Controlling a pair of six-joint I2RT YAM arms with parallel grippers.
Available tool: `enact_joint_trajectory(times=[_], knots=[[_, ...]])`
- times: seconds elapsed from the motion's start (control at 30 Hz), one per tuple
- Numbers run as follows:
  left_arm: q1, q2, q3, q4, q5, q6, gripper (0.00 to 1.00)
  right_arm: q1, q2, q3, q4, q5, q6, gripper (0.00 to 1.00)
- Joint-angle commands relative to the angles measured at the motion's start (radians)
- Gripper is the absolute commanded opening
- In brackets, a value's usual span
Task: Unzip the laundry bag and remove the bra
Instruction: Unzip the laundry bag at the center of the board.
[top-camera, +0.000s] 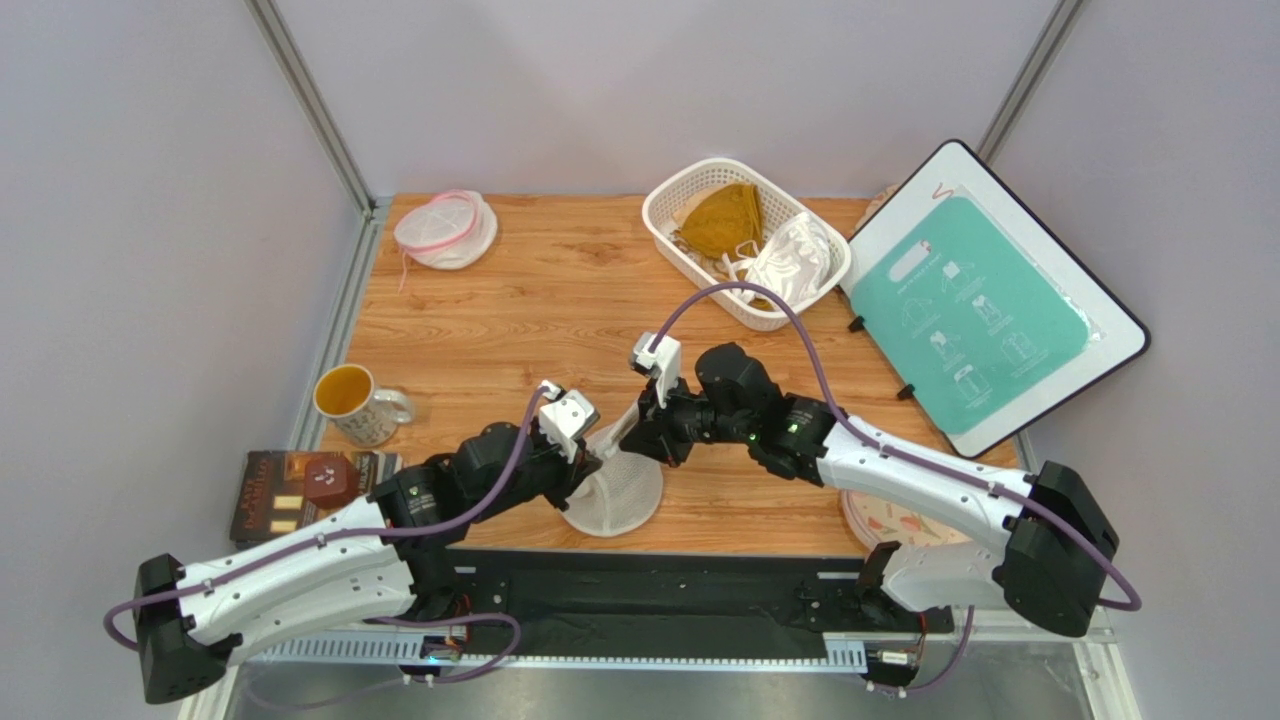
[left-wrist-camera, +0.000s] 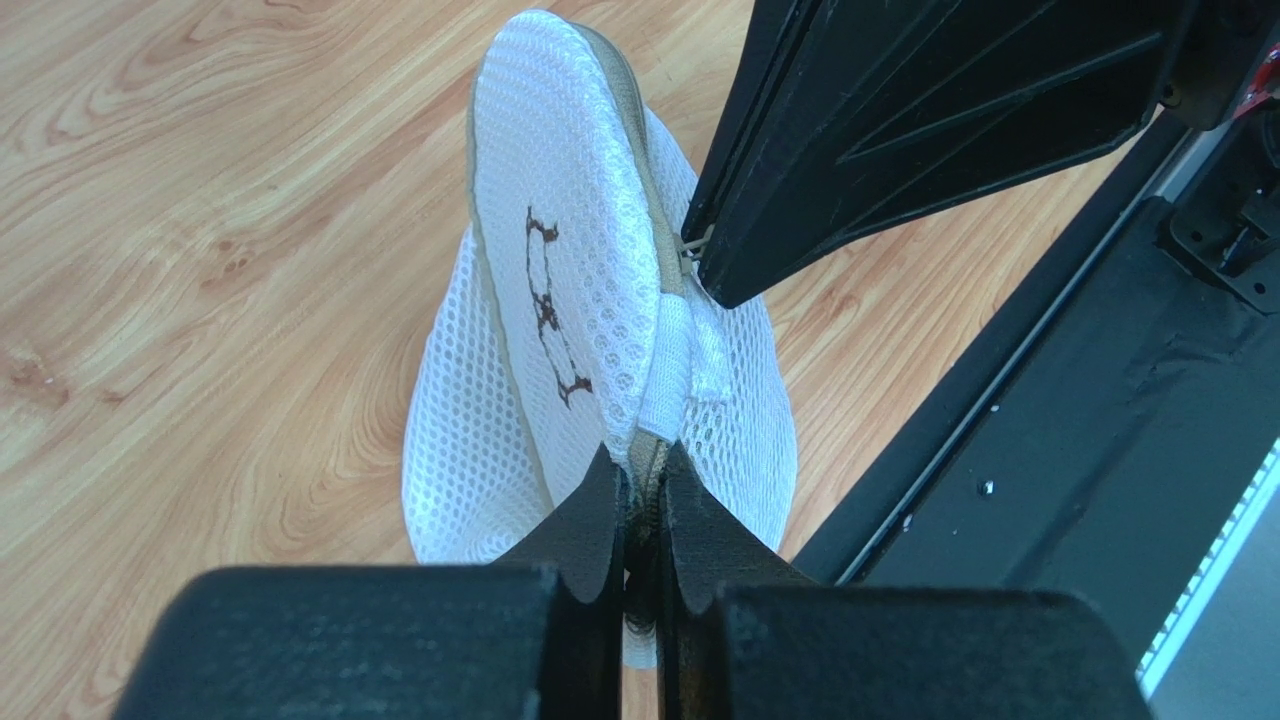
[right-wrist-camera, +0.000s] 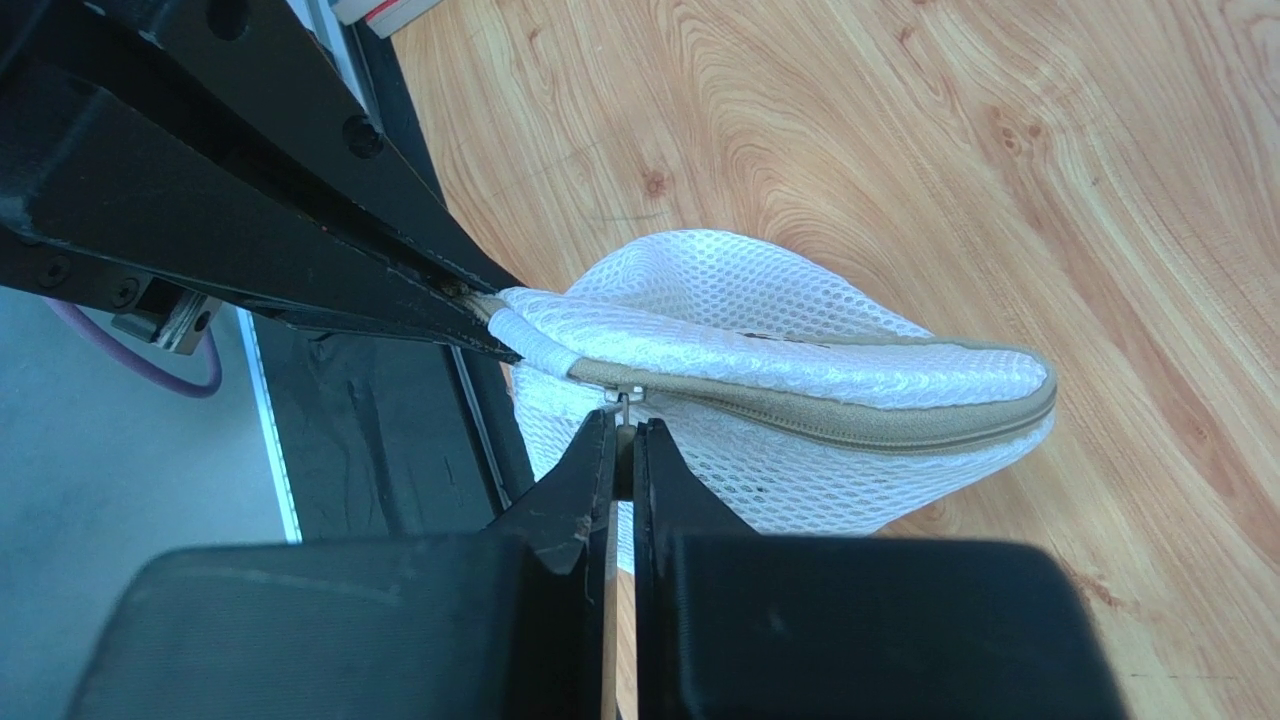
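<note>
The laundry bag (top-camera: 613, 492) is a whitish mesh bag standing near the table's front edge, pulled up into a ridge between both grippers. Its tan zipper (right-wrist-camera: 842, 420) runs closed along the top. My left gripper (left-wrist-camera: 643, 462) is shut on the bag's zipper end and mesh (left-wrist-camera: 571, 330). My right gripper (right-wrist-camera: 624, 432) is shut on the small metal zipper pull (right-wrist-camera: 624, 396) at the left end of the zipper. In the top view the left gripper (top-camera: 586, 450) and the right gripper (top-camera: 639, 435) meet above the bag. The pale pink bra is hidden.
A white basket (top-camera: 669, 225) at the back holds a mustard bra (top-camera: 721, 218) and a white bra (top-camera: 793, 255). A small round pouch with a pink rim (top-camera: 445, 228) lies back left. A mug (top-camera: 352, 399), a dark box (top-camera: 301, 492) and a teal board (top-camera: 984, 300) stand around.
</note>
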Motion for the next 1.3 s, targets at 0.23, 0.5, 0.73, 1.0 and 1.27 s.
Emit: enact_joint_trajectory(times=[0.23,0.5,0.73,1.0,1.27], knots=[[-0.005,-0.054,0.011,-0.018,-0.039,0.011,0.0,-0.073,-0.052,0.01,-0.06,0.104,0.009,0.0],[-0.005,-0.037,0.024,-0.035,-0.058,0.009,0.0,-0.136,-0.1,-0.013,-0.089,0.097,0.021,0.0],[-0.005,-0.002,0.076,-0.03,0.01,0.011,0.74,-0.132,-0.14,-0.047,-0.079,0.043,0.063,0.0],[-0.005,0.157,0.279,-0.021,0.053,0.052,0.78,-0.118,-0.186,-0.082,-0.069,0.026,0.073,0.0],[-0.005,0.377,0.381,-0.009,0.083,0.025,0.78,-0.107,-0.233,-0.097,-0.088,0.032,0.072,0.0]])
